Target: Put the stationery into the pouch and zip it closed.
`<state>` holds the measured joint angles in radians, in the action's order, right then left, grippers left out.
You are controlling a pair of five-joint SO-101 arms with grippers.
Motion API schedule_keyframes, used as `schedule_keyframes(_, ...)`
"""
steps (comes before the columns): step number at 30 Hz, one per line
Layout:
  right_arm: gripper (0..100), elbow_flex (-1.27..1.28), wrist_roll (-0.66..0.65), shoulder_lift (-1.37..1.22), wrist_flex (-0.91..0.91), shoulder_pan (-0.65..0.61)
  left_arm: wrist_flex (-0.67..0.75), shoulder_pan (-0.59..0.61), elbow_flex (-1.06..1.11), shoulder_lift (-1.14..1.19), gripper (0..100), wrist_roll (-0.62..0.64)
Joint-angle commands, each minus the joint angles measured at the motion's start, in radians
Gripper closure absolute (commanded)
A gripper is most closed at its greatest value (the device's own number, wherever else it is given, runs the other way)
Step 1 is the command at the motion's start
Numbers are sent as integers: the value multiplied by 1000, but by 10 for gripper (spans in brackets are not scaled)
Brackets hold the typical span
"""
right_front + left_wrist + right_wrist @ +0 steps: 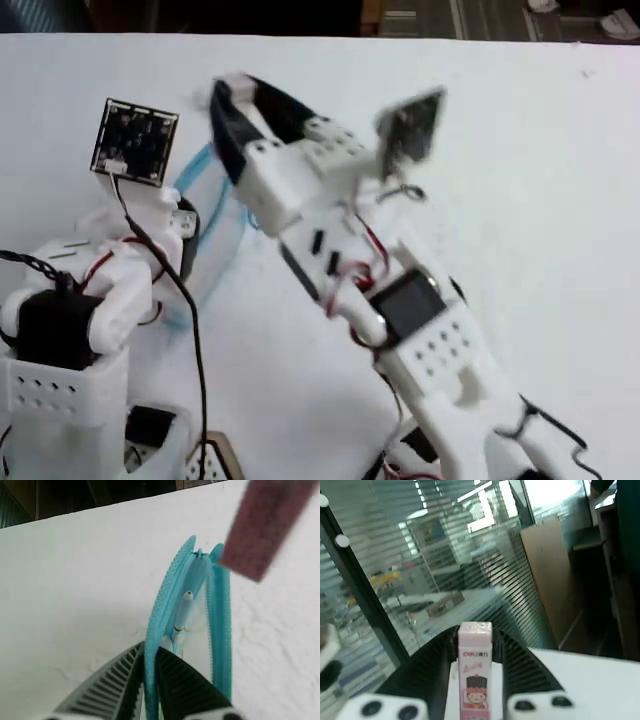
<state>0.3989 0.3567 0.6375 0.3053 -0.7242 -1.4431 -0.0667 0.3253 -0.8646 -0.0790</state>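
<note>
The right hand is clamped on a pink eraser, held lengthwise between its jaws. The left hand is pinched together on one zip edge of the blue pouch, propping the mouth open as a narrow slit. A pen already lies inside. In the high view the right hand sits upper left of centre, over the far end of the pouch. The pouch itself lies left of centre on the white desk.

The main risk, as I judge it, is a miss. From the left wrist view the eraser hangs nearer the far zip edge than the gap. Let go there, it would likely strike the zip teeth and tumble onto the desk. Dropped from high up, it could also bounce out.

If it goes in crosswise it may bridge the two edges rather than slide down, and the pen in the opening could block it.

Pressing it in hard might tug the thin edge out of the left hand's pinch, and the mouth would collapse. Anything left sticking out would then jam the zip.
</note>
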Motion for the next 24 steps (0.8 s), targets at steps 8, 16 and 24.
schedule_keyframes(8,981,-69,58,-104,200,-18,18,5,-26,-7,978,5)
schedule_keyframes(16,977,-74,55,-105,298,-64,23,5,-25,-7,978,6)
schedule_keyframes(24,716,-75,54,-102,298,-70,20,5,-25,-7,978,6)
